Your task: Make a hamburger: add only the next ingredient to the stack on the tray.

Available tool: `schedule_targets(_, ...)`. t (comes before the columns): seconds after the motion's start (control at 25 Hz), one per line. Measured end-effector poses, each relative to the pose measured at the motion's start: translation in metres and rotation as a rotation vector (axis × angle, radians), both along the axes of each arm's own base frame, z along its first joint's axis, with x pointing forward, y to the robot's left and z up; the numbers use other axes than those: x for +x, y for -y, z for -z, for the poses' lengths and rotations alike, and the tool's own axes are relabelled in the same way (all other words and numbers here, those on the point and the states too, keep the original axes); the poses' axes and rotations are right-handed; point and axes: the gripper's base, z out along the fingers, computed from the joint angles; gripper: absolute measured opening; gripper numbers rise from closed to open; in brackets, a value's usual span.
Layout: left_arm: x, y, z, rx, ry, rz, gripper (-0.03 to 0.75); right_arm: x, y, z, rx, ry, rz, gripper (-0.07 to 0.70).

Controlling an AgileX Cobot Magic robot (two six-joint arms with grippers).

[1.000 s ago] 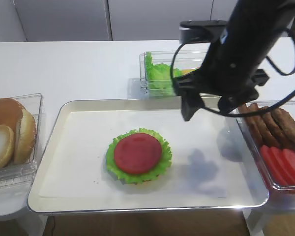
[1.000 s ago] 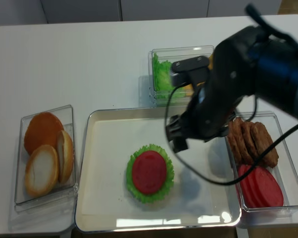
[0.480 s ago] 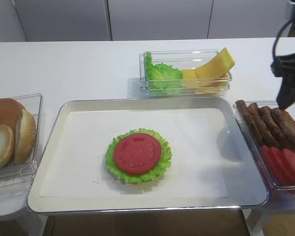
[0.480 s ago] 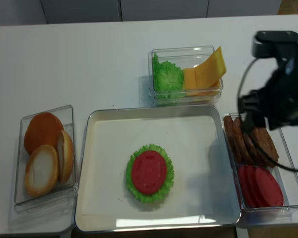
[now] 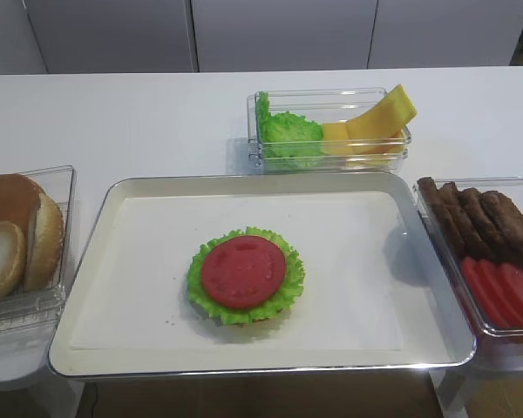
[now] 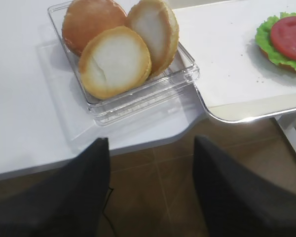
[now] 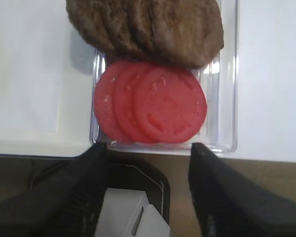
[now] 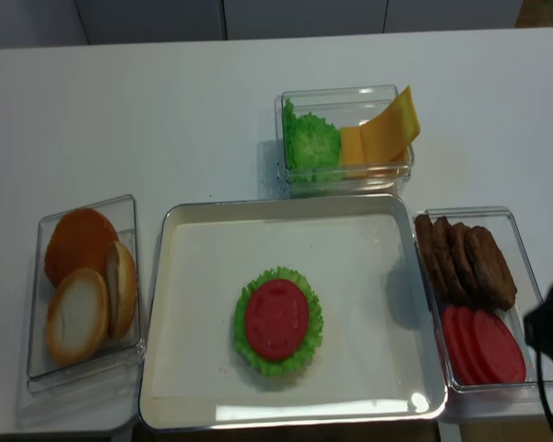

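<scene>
Tomato slice (image 5: 243, 271) sits on the stack (image 5: 246, 277), mid-tray (image 5: 113, 226). Right hand (image 7: 147, 148) hovers part open and empty near the lower-right tub's tomatoes (image 7: 150, 102); left hand (image 6: 150, 143) part open, empty.

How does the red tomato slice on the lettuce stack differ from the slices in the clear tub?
The round red tomato slice on the green lettuce stack lies alone and flat on the silver tray; the red tub slices are three, overlapping, beside brown patties. Same colour and shape.
</scene>
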Motion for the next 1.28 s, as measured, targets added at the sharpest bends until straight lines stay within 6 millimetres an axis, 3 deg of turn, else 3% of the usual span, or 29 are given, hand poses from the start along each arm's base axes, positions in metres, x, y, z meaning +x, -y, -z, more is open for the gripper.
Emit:
schedule_targets(0.4, 0.000, 0.000, 0.000, 0.000, 0.000, 0.000, 0.402, -0.081, 0.013, 0.014, 0.024, 0.167, -0.012, 0.409)
schedule_targets(0.68, 0.000, 0.000, 0.000, 0.000, 0.000, 0.000, 0.402, -0.118, 0.019, 0.023, 0.044, 0.295, -0.016, 0.399)
schedule_targets(1.0, 0.000, 0.000, 0.000, 0.000, 0.000, 0.000, 0.402, -0.147, 0.023, 0.040, 0.059, 0.415, -0.021, 0.398)
schedule_targets(1.28, 0.000, 0.000, 0.000, 0.000, 0.000, 0.000, 0.402, -0.151, 0.024, 0.042, 0.058, 0.441, -0.016, 0.398)
